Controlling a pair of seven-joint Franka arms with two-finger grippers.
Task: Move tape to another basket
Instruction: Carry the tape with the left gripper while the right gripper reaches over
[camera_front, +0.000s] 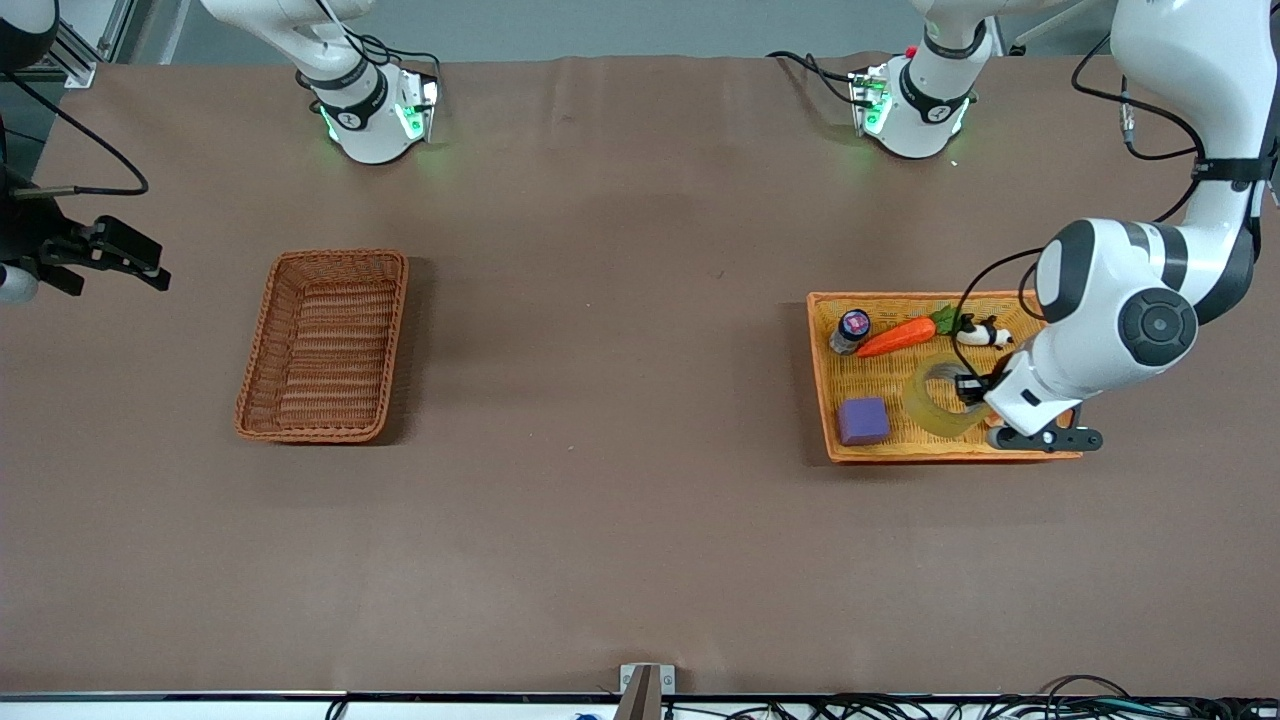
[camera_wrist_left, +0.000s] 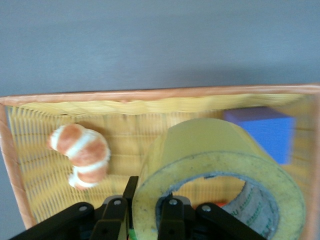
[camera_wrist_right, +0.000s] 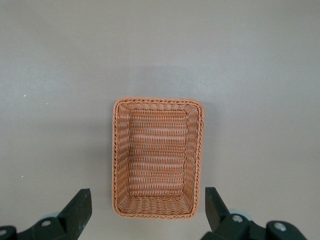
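Note:
The yellowish tape roll (camera_front: 925, 408) is held above the shallow orange-yellow tray (camera_front: 900, 297) at the left arm's end of the table. My left gripper (camera_front: 968, 388) is up above the tray and shut on the roll's wall. In the left wrist view one finger (camera_wrist_left: 129, 192) is outside the tape (camera_wrist_left: 210, 145) and the other is inside its hole. The roll is tilted up on edge. The dark reddish-brown basket (camera_front: 340, 256) stands empty toward the right arm's end. My right gripper (camera_front: 160, 265) is open and empty, up in the air by that end of the table; its wrist view shows the basket (camera_wrist_right: 116, 160).
The tray holds a purple block (camera_front: 863, 420), a toy carrot (camera_front: 900, 336), a small bottle (camera_front: 852, 330) and a small black-and-white toy (camera_front: 985, 333). A croissant (camera_wrist_left: 82, 152) lies near the tray's rim (camera_wrist_left: 150, 95). Brown tabletop lies between the two baskets.

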